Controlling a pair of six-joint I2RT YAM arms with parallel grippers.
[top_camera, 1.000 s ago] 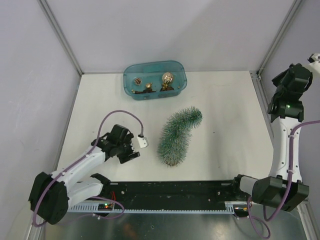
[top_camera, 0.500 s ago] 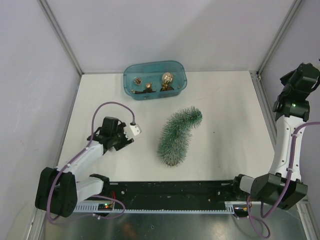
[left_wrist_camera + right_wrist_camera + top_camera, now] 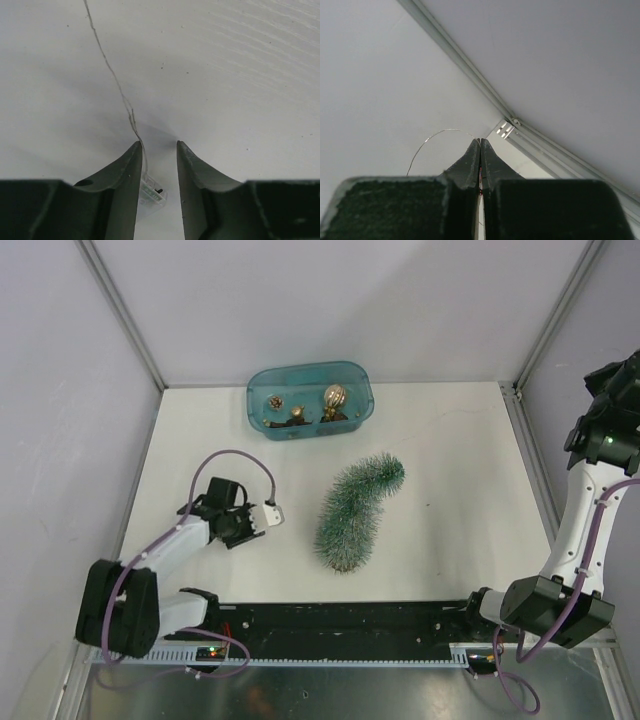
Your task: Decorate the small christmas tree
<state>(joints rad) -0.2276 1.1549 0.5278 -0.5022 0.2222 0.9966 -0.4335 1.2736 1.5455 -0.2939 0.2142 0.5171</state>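
Note:
The small christmas tree (image 3: 352, 510), frosted green, lies on its side mid-table, its base toward me. My left gripper (image 3: 245, 524) hovers low over the table, left of the tree. In the left wrist view the left gripper (image 3: 157, 144) is open. A small clear plastic box (image 3: 152, 192) lies between its fingers against the left one, with a gap to the right one. A thin wire (image 3: 116, 82) runs from the box across the table. My right arm (image 3: 605, 435) is raised at the far right, and the right gripper (image 3: 480, 140) is shut on a thin wire (image 3: 434, 135) that arcs off to the left.
A teal tub (image 3: 258, 390) stands at the back of the table behind the tree. It holds a gold ball ornament (image 3: 334, 396) and small brown ornaments (image 3: 275, 401). Walls close the table on three sides, with a metal frame post (image 3: 512, 125) near the right gripper.
My left gripper has pulled back to the left, away from the tree, and its jaws have narrowed. The right arm has swung further right, toward the frame's edge. The tree has not moved.

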